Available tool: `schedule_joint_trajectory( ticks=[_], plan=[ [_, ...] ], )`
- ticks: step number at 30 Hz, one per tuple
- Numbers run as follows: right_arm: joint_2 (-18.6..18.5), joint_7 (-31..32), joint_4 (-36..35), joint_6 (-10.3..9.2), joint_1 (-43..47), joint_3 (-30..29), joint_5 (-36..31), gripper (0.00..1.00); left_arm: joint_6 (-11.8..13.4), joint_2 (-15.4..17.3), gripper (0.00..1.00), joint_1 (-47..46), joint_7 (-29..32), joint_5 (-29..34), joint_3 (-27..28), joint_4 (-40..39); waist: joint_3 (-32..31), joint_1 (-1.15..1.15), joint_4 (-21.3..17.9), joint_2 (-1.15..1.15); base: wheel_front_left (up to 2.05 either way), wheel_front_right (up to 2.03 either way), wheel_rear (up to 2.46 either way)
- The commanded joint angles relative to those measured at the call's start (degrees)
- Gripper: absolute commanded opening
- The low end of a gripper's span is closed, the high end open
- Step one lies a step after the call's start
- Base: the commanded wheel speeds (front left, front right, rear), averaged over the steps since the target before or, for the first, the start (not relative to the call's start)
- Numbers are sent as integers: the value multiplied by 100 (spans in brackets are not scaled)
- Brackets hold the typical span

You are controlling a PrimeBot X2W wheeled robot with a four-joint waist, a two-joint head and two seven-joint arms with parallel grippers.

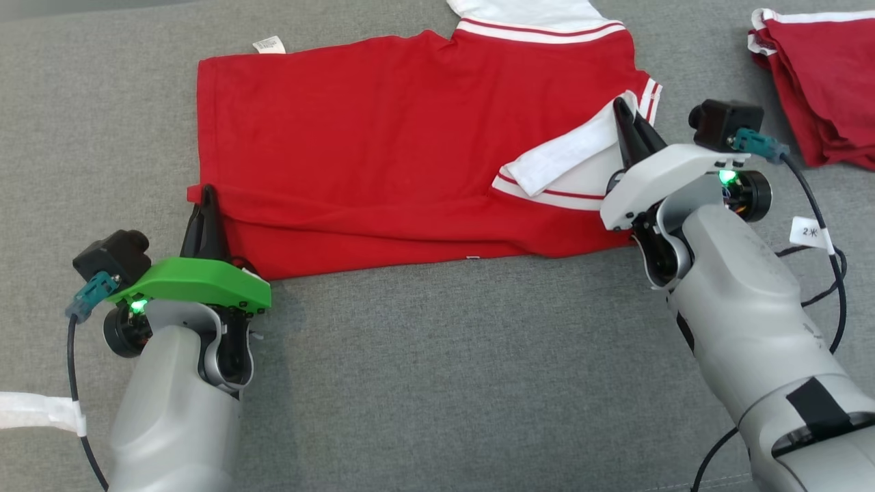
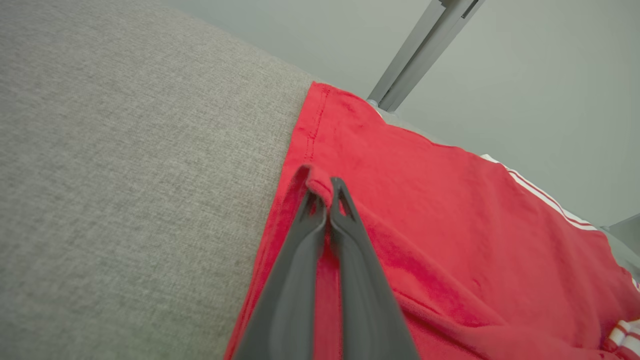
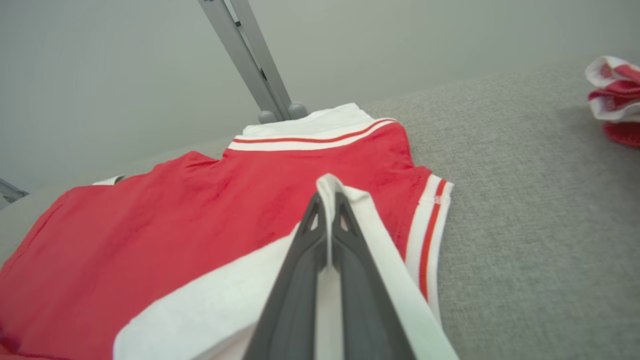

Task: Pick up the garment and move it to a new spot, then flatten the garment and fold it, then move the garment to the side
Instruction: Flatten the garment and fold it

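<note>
Both clamped: your L gripper [image 1: 207,193] nips garment [image 1: 383,137] at red hem, R gripper [image 1: 622,108] at white sleeve; body betw. them.

Premises: a robotics test bay or laboratory. Evidence follows. A broad grey woven-fabric work surface [image 1: 437,383] extends beneath and to every side of the left gripper [image 1: 207,193] and the right gripper [image 1: 622,106]. Beyond the fingertips of both stands a plain pale grey wall [image 3: 125,75], with slanted grey metal frame struts [image 3: 250,55] rising against it. Well to the right of the right gripper lies a stack of folded red-and-white garments [image 1: 820,89]. Near that gripper's wrist, on its right, hangs a white handwritten paper tag [image 1: 810,232].
</note>
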Motion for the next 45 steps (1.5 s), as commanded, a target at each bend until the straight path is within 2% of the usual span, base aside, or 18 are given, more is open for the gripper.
schedule_joint_trajectory(
  ticks=[1, 6, 13, 14, 15, 16, 17, 18, 29, 38, 45],
  plan=[
    [-23, -57, 132, -5, -138, 36, 52, 0, -18, 45, 0, -134, -31, 14, -1, 34, 31, 0, 34, 0, 0, 0, 0],
    [-23, -94, 464, -6, -456, 143, 152, 0, -35, 39, 0, -220, -36, 44, -15, 86, 64, 0, 71, 0, 0, 0, 0],
    [-23, -97, 607, -6, -656, -152, -188, 0, -57, 15, 0, -184, -33, 77, -3, -36, 93, 0, 118, 0, 0, 0, 0],
    [-21, -97, 635, -6, -661, -201, -236, 30, -60, 10, 0, -167, -33, 70, -20, -46, 90, 0, 131, 0, 0, 0, 0],
    [-22, -96, 683, -6, -658, -249, -282, 73, -63, 8, 0, -154, -34, 78, -29, -69, 86, 0, 138, 0, 0, 0, 0],
    [-22, -96, 694, -6, -654, -278, -317, 100, -64, 6, 15, -126, -34, 100, -35, -104, 77, 0, 146, 0, 0, 0, 0],
    [-22, -97, 683, -6, -646, -300, -335, 100, -64, 3, 51, -90, -34, 122, -44, -132, 67, 0, 149, 0, 0, 0, 0],
    [-22, -98, 638, -6, -624, -327, -363, 100, -59, 2, 100, -41, -33, 154, -45, -190, 53, 0, 146, 0, 0, 0, 0],
    [-24, -98, -356, -6, -27, -570, -942, 100, -33, 165, 100, 894, 27, 141, -5, -715, -265, 0, -11, 0, 0, 0, 0],
    [-22, -98, -890, -6, 925, -841, -1597, 100, 130, 190, 100, 1605, 912, -206, -3, -1028, -666, 0, -158, 0, 0, 0, 0],
    [-21, -5, -1362, -6, 1421, -780, -1621, 100, 279, 247, 100, 1720, 1554, -600, 163, -1118, -654, 0, -422, 0, 0, 0, 0]
  ],
)
